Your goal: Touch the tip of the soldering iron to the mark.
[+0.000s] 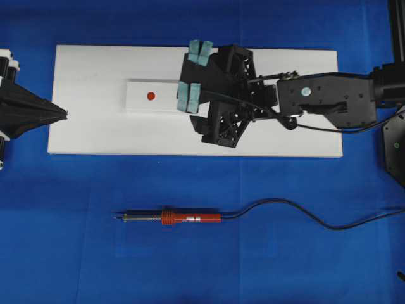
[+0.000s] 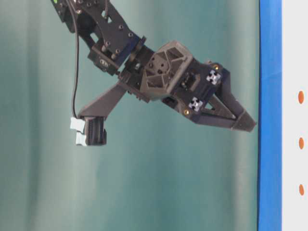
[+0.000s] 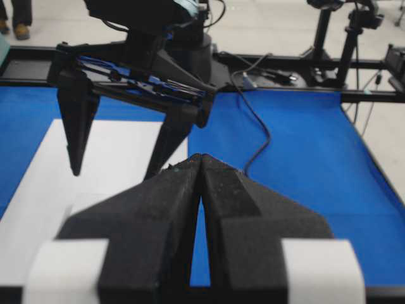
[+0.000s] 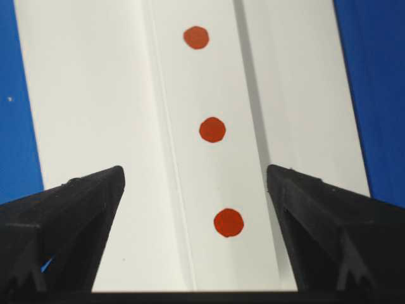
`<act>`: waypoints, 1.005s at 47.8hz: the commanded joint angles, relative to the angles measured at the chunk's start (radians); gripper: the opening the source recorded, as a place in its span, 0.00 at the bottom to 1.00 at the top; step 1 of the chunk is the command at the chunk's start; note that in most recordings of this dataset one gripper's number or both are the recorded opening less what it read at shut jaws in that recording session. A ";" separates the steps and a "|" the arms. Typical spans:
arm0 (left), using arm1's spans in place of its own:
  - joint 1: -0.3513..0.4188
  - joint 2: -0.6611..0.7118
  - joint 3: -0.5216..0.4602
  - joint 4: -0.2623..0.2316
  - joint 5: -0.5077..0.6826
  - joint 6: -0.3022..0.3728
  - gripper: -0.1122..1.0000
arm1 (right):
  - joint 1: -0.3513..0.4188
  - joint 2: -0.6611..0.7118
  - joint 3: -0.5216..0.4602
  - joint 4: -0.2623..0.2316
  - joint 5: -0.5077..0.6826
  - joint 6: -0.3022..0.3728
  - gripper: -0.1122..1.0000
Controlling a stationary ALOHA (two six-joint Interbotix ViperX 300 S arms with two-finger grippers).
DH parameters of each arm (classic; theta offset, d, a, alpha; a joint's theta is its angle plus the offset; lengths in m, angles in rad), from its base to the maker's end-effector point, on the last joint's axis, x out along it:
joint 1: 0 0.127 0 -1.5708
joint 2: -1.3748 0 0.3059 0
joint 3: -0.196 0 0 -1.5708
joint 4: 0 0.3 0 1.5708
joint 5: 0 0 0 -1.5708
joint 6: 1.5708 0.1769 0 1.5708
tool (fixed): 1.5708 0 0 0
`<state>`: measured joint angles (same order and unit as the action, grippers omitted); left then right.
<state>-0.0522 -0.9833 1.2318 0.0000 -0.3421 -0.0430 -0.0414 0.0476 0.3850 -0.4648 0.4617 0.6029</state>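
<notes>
Right claw (image 1: pixel 194 68) agape; no legible writing, seemingly.

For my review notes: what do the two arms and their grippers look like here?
Both arms are black. The right gripper has a lattice-like frame, pale teal tape on its wrist camera mount and a thin black cable along the arm. The left gripper has plain black wedge-shaped fingers with white tape bands.
</notes>
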 commanded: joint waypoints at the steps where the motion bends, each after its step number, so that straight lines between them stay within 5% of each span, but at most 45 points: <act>1: -0.003 0.003 -0.011 0.002 -0.005 0.002 0.10 | 0.005 -0.055 0.006 0.005 -0.015 0.002 0.85; 48: -0.003 -0.003 -0.011 0.003 -0.008 0.000 0.10 | 0.012 -0.973 0.626 -0.005 -0.169 0.002 0.85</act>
<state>-0.0522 -0.9894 1.2318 0.0000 -0.3421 -0.0414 -0.0307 -0.8820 0.9879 -0.4679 0.3129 0.6029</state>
